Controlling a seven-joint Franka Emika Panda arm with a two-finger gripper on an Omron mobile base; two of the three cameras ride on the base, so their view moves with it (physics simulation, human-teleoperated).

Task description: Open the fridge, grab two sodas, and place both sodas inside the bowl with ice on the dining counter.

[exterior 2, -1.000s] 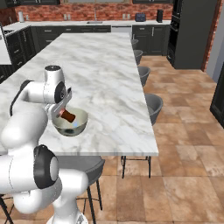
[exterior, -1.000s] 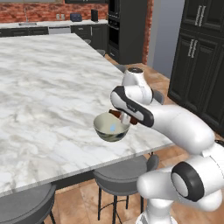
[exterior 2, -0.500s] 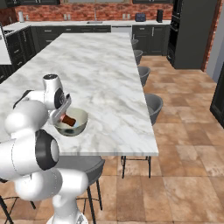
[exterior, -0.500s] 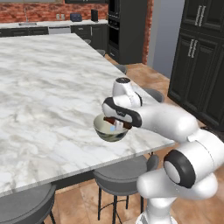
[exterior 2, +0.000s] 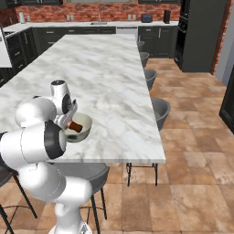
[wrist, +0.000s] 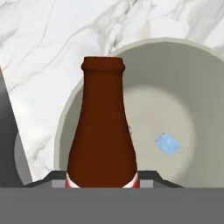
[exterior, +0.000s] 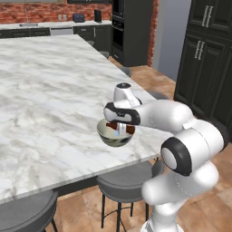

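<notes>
Marble worktop at the kitchen island is carrying the bowl near its front edge, above the grey stools, as the white arm is lowering a brown bottle into it. Compared with a second ago, the arm is folding in tighter and the hand is sitting lower and closer over the bowl, so the bottle, tipped on its side in the base views, is now going down into the bowl. From the hand camera, the pincer is pinching the bottle around its middle, neck pointing out over the bowl's pale inside, where a single blue ice cube is lying. No can is showing inside the bowl from this angle, though the bottle is hiding part of it. Judging from this, the delivery of the bottle is nearly finishing: what is remaining is for the pincer to spread and let it settle
</notes>
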